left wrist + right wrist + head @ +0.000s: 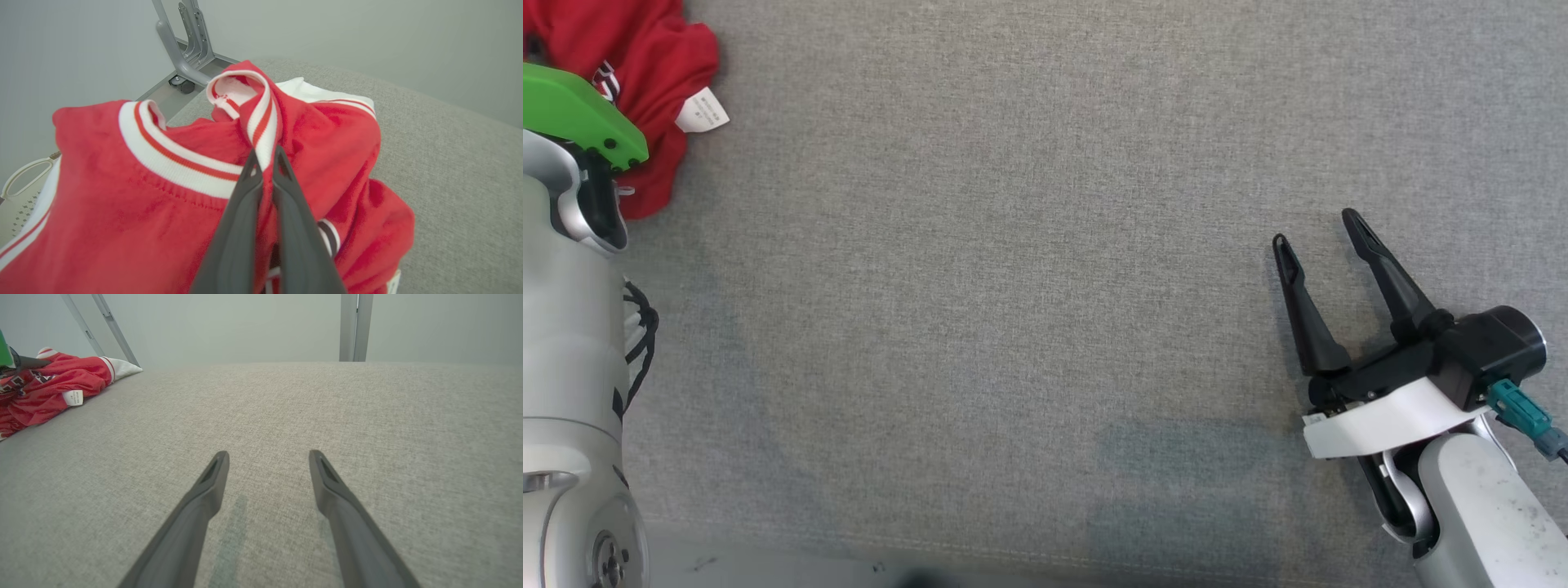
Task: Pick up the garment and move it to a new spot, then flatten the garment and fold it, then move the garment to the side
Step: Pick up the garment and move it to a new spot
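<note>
Pinching the red jacket (122, 220) by its striped rib band (261, 122), my left gripper (264, 157) is clenched; my right gripper (1315, 226), well apart, stands spread over grey upholstery (1013, 286).

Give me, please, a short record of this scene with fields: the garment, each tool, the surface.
object: red garment with white-and-red striped trim, crumpled at the far left
left side: left tool shut on a striped band of the garment
right side: right tool open, holding nothing, apart from the garment
support: grey fabric surface
detail: white label at the garment's edge
stage: gripped, not yet flattened
</note>
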